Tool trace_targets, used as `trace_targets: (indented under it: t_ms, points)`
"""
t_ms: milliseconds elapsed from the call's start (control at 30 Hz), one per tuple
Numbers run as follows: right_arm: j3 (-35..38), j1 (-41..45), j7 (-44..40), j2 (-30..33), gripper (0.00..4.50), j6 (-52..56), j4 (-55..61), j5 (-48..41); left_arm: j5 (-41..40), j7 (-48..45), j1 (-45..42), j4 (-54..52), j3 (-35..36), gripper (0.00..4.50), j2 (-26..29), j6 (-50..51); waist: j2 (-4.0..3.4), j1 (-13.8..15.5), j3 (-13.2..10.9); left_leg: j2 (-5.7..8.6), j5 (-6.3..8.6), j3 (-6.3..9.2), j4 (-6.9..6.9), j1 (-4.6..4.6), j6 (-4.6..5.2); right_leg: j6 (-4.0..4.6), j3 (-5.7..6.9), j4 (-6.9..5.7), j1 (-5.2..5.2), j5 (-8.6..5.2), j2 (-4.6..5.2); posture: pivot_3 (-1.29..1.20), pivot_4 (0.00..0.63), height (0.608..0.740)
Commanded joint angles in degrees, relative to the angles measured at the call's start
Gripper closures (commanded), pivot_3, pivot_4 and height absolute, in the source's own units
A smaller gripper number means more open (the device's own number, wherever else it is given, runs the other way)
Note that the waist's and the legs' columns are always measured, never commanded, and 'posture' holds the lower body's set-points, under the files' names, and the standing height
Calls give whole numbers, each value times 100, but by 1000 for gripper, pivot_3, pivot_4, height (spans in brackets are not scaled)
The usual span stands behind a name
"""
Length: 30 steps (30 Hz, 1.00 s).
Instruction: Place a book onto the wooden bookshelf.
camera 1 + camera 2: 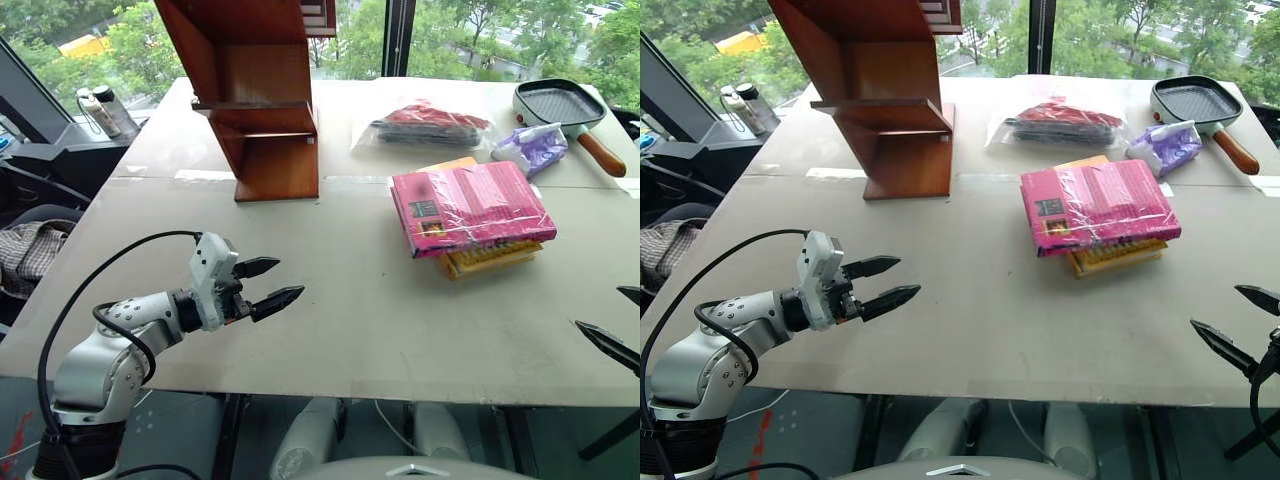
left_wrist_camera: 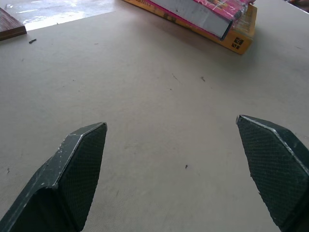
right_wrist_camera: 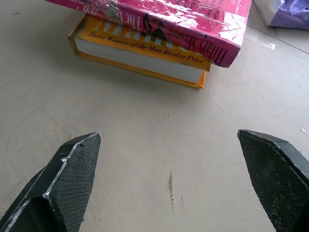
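The magenta-pink book (image 1: 470, 205) in clear wrap lies flat on top of a yellow-orange book (image 1: 490, 257), right of the table's middle. The wooden bookshelf (image 1: 255, 90) stands at the back left of the table. My left gripper (image 1: 272, 284) hovers open over the near left of the table, pointing toward the books, well short of them. My right gripper (image 1: 1232, 322) is open at the near right edge, also apart from the books. In the right wrist view the pink book (image 3: 183, 19) lies beyond the open fingers (image 3: 72, 179).
Behind the books lie a clear bag with dark and red contents (image 1: 425, 125), a purple packet (image 1: 532, 148) and a grill pan with a wooden handle (image 1: 565, 105). The table (image 1: 330, 320) has bare surface between the grippers. A chair with clothes stands off the left edge.
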<state>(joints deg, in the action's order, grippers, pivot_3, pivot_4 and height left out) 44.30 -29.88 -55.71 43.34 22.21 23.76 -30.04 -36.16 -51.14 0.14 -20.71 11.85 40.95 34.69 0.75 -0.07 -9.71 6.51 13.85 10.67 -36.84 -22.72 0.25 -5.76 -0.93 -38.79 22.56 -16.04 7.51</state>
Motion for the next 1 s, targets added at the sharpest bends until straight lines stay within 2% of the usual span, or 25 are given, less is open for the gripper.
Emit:
trace_targets:
  t_ms: [33,100,200,367,433,500,700,733,867,1000]
  points:
    - [55,227,344,-21,0,-113,137,139,-54,-53,-156,-87,14,81,-58,-170,0,5,0,0,0,0,0,0,0,0,0,0,0,0,0,0,150,740]
    - [-265,526,871,99,0,34,297,539,-52,-87,-329,-62,-100,81,-203,-349,0,5,0,0,0,-1,-1,0,0,0,0,0,0,0,0,0,150,740]
    - [-632,636,1158,333,0,192,442,1064,-21,-170,-402,-59,-154,81,-255,-473,-1,4,1,0,0,-11,-7,2,0,-1,-7,-4,1,2,1,0,150,740]
    - [-1274,1927,1645,706,0,1419,269,785,-7,-603,-519,-143,-225,81,-188,-916,0,-46,-1,-3,-1,-22,-2,-2,-1,1,-12,2,5,2,2,0,150,740]
    - [-1519,2769,1974,743,566,1944,-90,736,-29,-718,-558,-229,-258,0,-167,-1034,4,-70,-2,-4,0,-28,-2,-1,0,0,-14,7,5,2,2,0,150,740]
    - [-1969,3498,2156,906,1342,2294,-346,908,-43,-758,-631,-367,-339,0,-145,-1058,4,-56,-3,-5,0,-30,-2,-4,0,1,-13,10,6,3,2,0,150,740]
    - [-3228,5131,2633,1216,4307,3006,-946,1527,-336,-655,-832,-787,-365,0,-213,-904,3,-62,-3,-5,-5,-29,2,-12,-9,1,-8,18,12,2,4,0,150,740]
    - [-3487,5334,2666,1229,4440,3057,-1134,1660,-382,-602,-866,-846,-383,0,-239,-868,4,-57,-3,-5,-4,-28,2,-13,-7,1,-8,21,11,3,5,0,150,740]
    - [-4292,5787,2616,1263,4440,2776,-1895,2197,-518,-498,-905,-1068,-451,0,-248,-765,6,-60,-3,-3,-1,-30,5,-18,-4,0,-4,39,9,3,7,0,150,740]
    - [-4519,5973,2514,1232,4440,2616,-2225,2381,-583,-454,-899,-1130,-467,0,-209,-732,5,-72,-3,-2,0,-39,12,-19,-3,-1,-9,46,12,4,9,0,150,740]
